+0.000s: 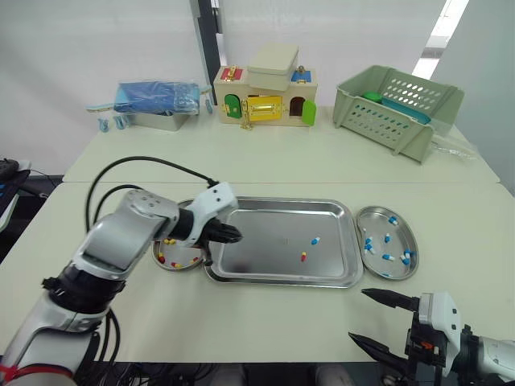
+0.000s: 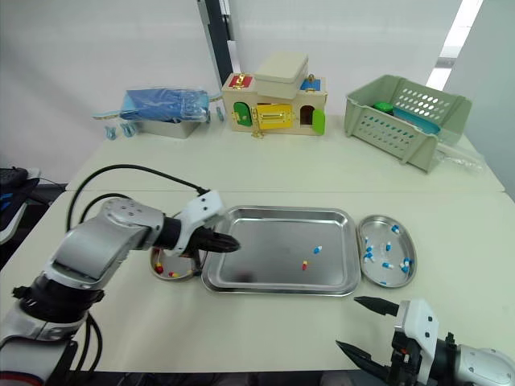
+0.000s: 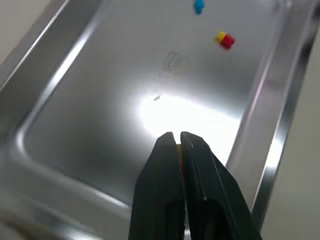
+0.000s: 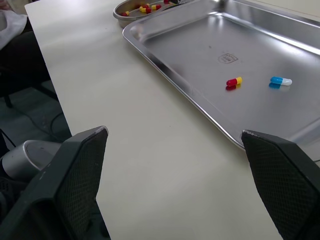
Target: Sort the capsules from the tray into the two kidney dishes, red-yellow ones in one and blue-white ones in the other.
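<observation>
A steel tray [image 1: 265, 269] lies mid-table and holds one blue-white capsule [image 1: 315, 240] and one red-yellow capsule [image 1: 303, 256]. My left gripper [image 1: 235, 234] hovers over the tray's left end, shut on a red-yellow capsule that shows as a sliver [image 3: 179, 155] between the fingers. The left kidney dish [image 1: 165, 265], partly hidden by the arm, holds red-yellow capsules. The right kidney dish [image 1: 376, 227] holds several blue-white ones. My right gripper [image 1: 360, 315] stands open and holds nothing near the table's front right edge, well clear of the tray.
Along the back of the table stand a metal box with a blue bag [image 1: 157, 104], a wooden toy house [image 1: 265, 96] and a green basket [image 1: 398, 108]. A black cable [image 1: 145, 161] loops over my left arm.
</observation>
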